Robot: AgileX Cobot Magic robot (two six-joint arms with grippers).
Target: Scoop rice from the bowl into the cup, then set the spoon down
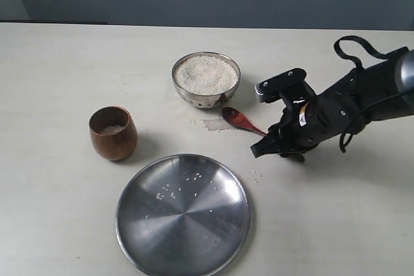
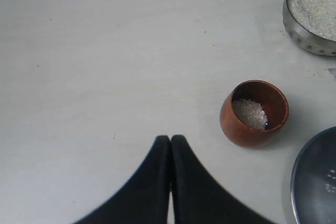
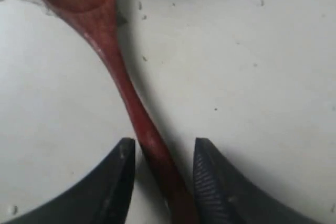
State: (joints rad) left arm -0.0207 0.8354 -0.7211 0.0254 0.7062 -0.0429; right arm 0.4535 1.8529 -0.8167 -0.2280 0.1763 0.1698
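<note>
Pale, matte tabletop (image 1: pixel 58 63) under a grey-blue wall carries everything. The right gripper (image 3: pixel 161 150) sits low over it with its jaws apart, straddling the spoon (image 3: pixel 113 61). The glossy handle runs between the two fingers with a sliver of table showing on either side, so nothing is clamped, and it lies nearer one finger than the other. Ahead of the fingertips the spoon's round head rests on the table, just short of the steel bowl (image 1: pixel 194 100), which is heaped with rice (image 1: pixel 206 74). The cup (image 1: pixel 113 143) stands well beyond that, already holding a little rice, with a wide steel plate (image 1: pixel 213 224) off to the side bearing a few stray grains. The left gripper (image 2: pixel 170 142) hangs apart from all this, its fingers pressed together on nothing. The main risk looks to be the off-centre handle: if the jaws close, the nearer finger would probably touch first and roll or swing the slick, tapering wood, nudging its head into the bowl. If the arm lifts away instead, a finger could catch the handle and drag it through the loose grains.
</note>
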